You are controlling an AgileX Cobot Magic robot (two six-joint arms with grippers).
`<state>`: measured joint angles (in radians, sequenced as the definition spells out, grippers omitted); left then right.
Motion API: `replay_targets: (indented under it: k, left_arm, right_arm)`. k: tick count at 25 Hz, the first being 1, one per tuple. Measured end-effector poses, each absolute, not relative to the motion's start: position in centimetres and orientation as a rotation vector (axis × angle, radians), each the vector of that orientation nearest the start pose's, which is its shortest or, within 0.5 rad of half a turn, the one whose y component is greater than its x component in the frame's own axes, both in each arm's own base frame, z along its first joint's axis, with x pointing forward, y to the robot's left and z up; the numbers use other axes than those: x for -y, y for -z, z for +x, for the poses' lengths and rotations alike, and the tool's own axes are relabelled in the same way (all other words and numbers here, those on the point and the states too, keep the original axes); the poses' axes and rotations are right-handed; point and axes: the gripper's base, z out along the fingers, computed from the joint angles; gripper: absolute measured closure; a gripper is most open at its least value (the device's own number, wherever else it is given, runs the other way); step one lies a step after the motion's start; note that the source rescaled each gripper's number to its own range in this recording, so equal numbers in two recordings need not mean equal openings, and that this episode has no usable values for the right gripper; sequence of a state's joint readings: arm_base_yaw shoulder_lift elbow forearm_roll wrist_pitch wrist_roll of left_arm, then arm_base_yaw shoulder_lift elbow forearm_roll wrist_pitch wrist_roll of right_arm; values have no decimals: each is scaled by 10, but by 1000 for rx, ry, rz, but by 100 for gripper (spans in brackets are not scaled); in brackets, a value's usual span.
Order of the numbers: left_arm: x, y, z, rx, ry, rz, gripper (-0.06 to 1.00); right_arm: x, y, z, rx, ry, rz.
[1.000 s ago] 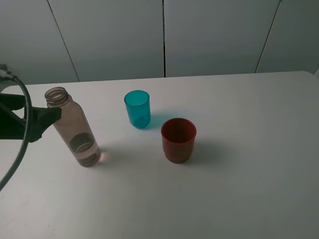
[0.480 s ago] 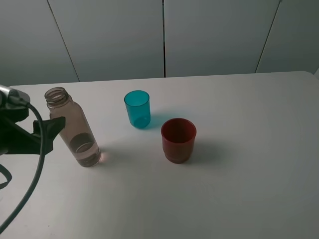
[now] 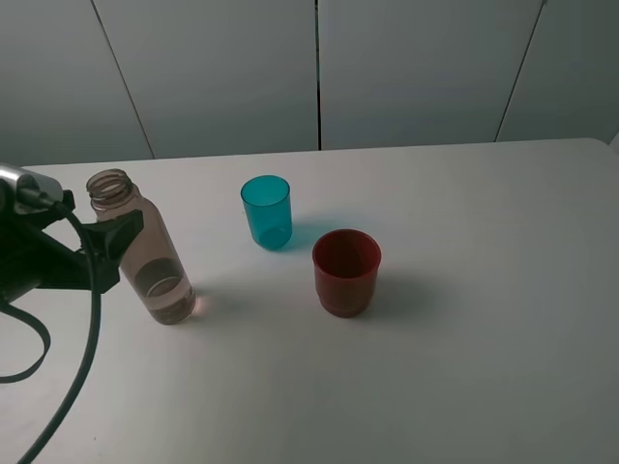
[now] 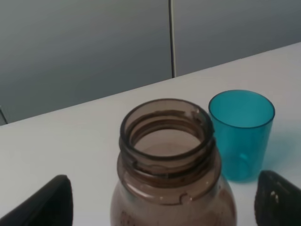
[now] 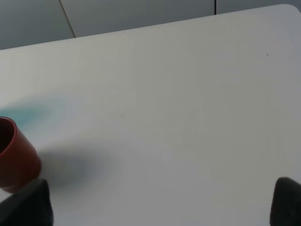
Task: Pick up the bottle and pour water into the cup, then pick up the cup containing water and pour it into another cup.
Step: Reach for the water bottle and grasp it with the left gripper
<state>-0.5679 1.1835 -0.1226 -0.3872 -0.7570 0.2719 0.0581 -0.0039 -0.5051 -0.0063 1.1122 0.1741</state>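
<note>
Bottle (image 3: 145, 253) upright, little water (image 3: 170, 300) inside, between wide-apart left fingers (image 4: 47, 205); right fingers (image 5: 287, 200) apart too

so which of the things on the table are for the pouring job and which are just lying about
For the job: bottle, teal cup, dark red cup.
Just there: only the white table and the grey wall panels; no other loose thing shows.
</note>
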Motion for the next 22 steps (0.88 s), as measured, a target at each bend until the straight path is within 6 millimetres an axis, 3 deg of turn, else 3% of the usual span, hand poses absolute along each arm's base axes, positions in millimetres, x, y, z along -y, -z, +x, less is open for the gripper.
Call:
replay_targets:
  k: [22]
  left_arm:
    - [84, -153, 177, -1781, 177, 289, 1]
  right_arm:
    - [1, -275, -8, -2086, -133, 122]
